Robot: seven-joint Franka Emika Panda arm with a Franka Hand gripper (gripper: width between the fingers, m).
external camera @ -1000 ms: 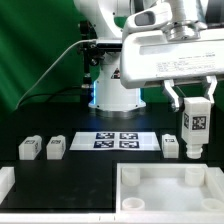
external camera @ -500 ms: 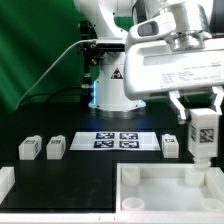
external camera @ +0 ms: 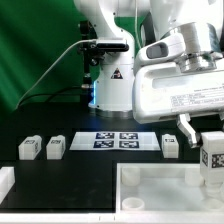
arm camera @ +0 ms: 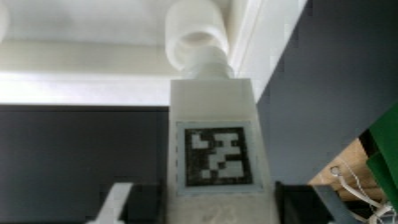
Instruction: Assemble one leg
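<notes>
My gripper [external camera: 211, 148] is shut on a leg [external camera: 213, 162], a small white block with a black-and-white tag. It holds the leg upright over the right edge of the large white tray-like piece [external camera: 150, 172] at the exterior view's right. In the wrist view the leg [arm camera: 217, 110] fills the middle between the fingers [arm camera: 128, 203]. Its round peg end [arm camera: 196, 45] points at the white tray-like piece [arm camera: 89, 50]. Three more legs lie on the black table: two at the exterior view's left [external camera: 29, 148] [external camera: 56, 147] and one [external camera: 171, 146] beside the marker board.
The marker board [external camera: 120, 140] lies flat at the middle of the table in front of the arm's base [external camera: 110, 95]. A white block [external camera: 5, 183] sits at the front left edge. A green backdrop stands behind.
The gripper with the leg has moved toward the exterior view's right and downward, closer to the tray-like piece's right edge. The loose legs have not moved.
</notes>
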